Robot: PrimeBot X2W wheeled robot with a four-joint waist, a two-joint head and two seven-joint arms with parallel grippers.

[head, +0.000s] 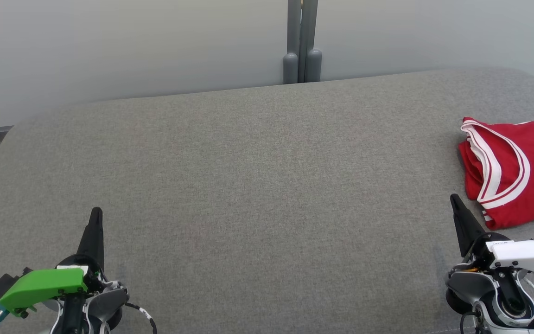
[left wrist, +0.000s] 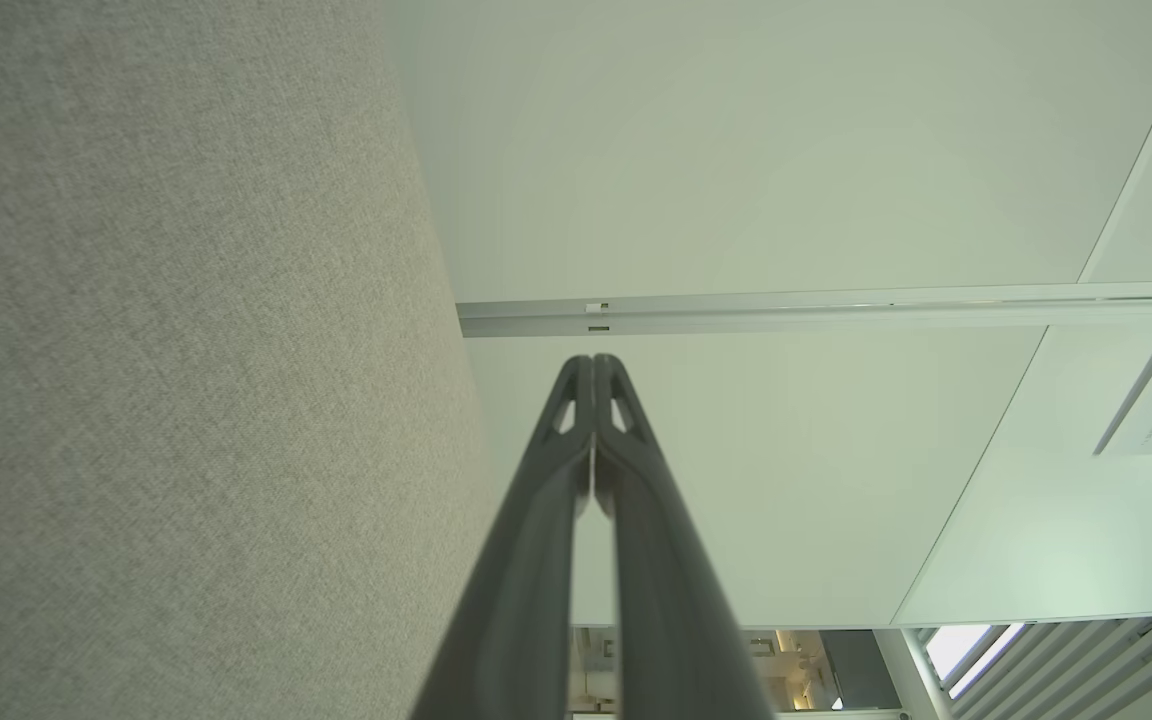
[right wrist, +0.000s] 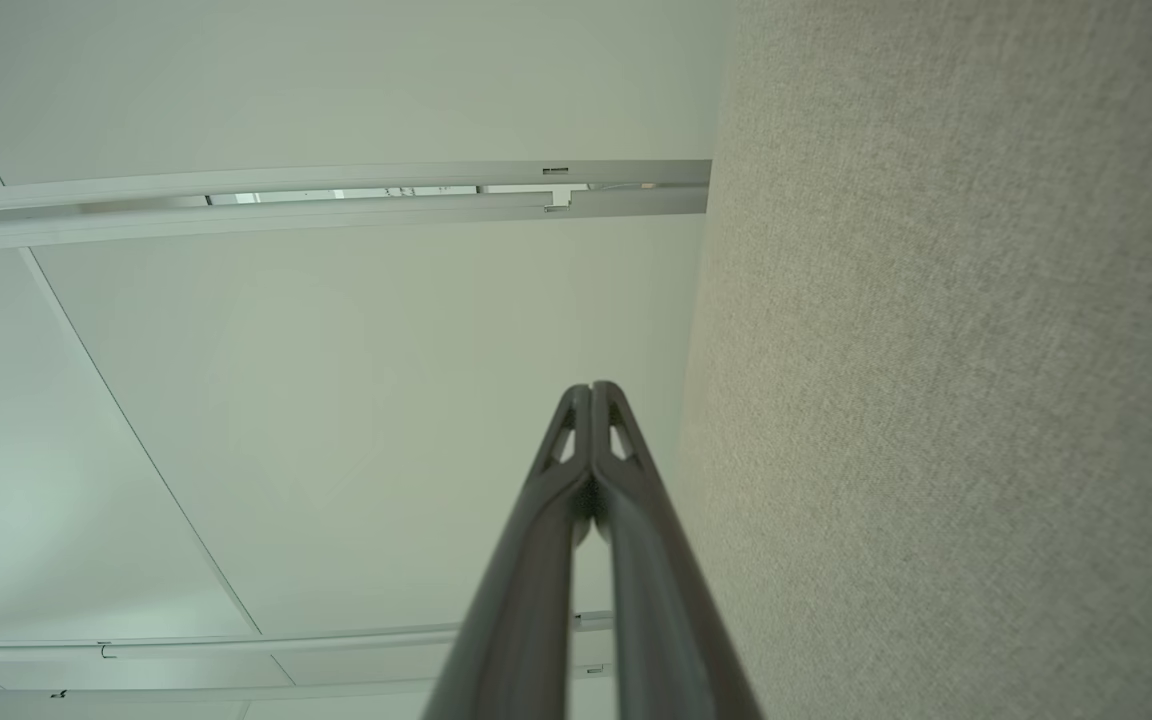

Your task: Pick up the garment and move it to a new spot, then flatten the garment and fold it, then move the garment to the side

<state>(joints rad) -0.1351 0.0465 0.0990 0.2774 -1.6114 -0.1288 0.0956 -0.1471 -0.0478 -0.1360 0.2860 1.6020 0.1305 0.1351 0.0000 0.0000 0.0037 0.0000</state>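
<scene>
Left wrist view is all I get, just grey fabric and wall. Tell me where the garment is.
Observer: In the head view a red jersey lies at the far right of the grey cushion, partly cut off by the frame edge.
Operator: Report its state.
Observer: It looks folded into a compact stack, with a white-trimmed opening on top.
Operator: Give me the right claw.
Observer: The right claw is shut and empty, its tip beside the jersey's near left corner.
</scene>
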